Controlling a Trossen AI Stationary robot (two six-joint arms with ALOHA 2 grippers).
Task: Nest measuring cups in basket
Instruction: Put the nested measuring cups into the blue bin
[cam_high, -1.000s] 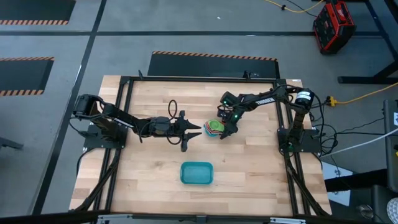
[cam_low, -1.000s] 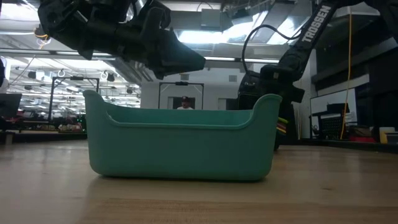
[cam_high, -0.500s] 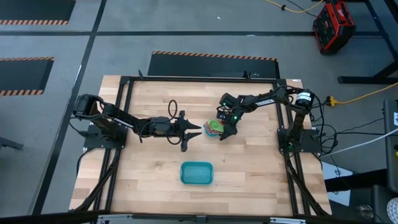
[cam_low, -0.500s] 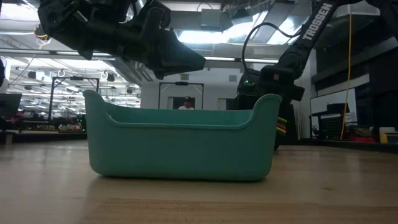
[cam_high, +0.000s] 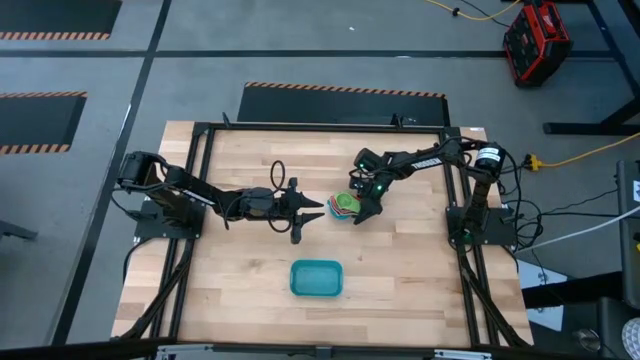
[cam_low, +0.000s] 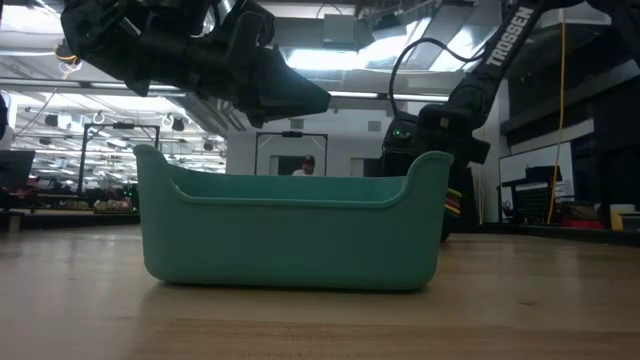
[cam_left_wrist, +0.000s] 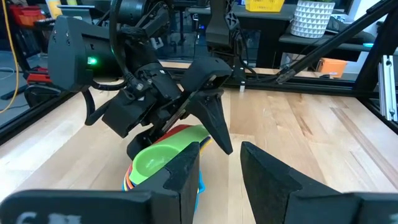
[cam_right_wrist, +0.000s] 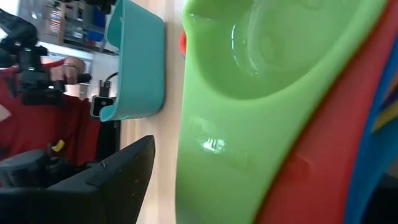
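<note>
1. My right gripper (cam_high: 354, 208) sat over the stack of measuring cups (cam_high: 344, 205) in the middle of the table (cam_high: 400, 290). Its fingers were spread wide around the stack, I think so it could lift all the cups at once. I could not tell if they pressed on the cups.
2. The green cup (cam_left_wrist: 163, 158) sat on top, inside the red cup (cam_left_wrist: 186, 132), with blue ones under them.
3. My left gripper (cam_high: 312, 208) waited just beside the stack, part open and holding nothing.
4. The teal basket (cam_high: 316, 278) stood apart, nearer the table's front edge, with no cups in it, so the stack had not gone in yet.
</note>
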